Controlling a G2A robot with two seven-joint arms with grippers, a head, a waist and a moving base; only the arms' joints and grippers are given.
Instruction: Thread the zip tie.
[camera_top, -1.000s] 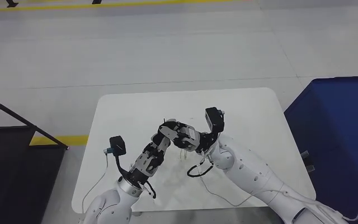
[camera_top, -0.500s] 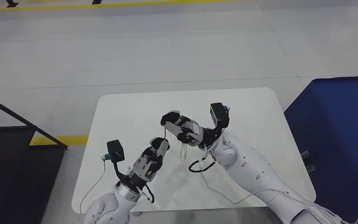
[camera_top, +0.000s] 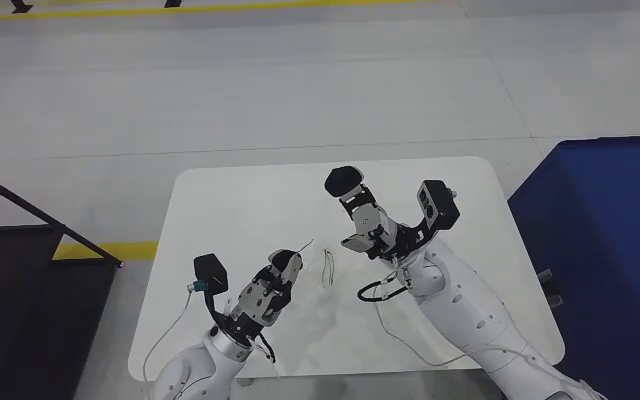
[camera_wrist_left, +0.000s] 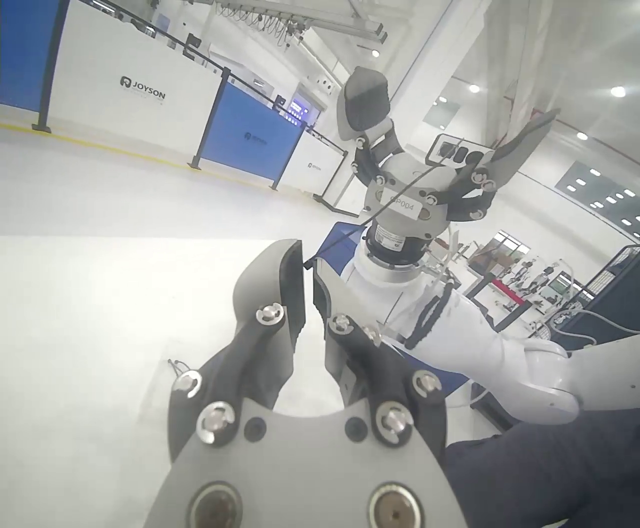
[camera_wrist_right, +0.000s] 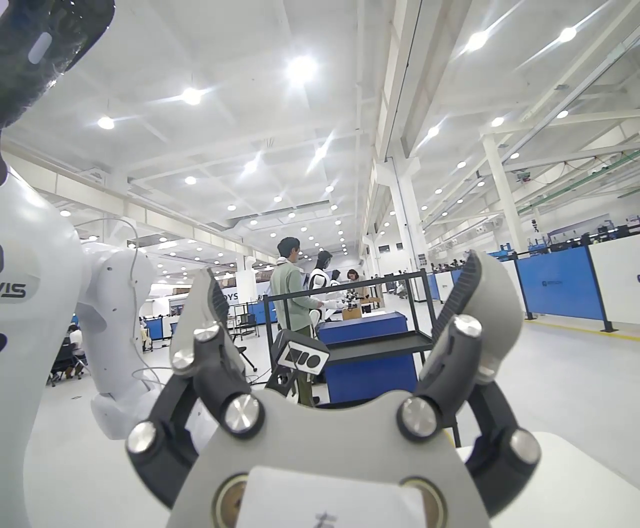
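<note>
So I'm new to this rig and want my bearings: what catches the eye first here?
The left gripper, held high over the white table, is pinched shut on a thin black zip tie that sticks out from its tips. Across from it, the right gripper stands raised with its jaws wide open, holding nothing.

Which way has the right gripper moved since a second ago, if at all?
Yes. The right gripper has pulled away from the left gripper, which holds the zip tie, toward the white table's right side and up, and now stands open.
</note>
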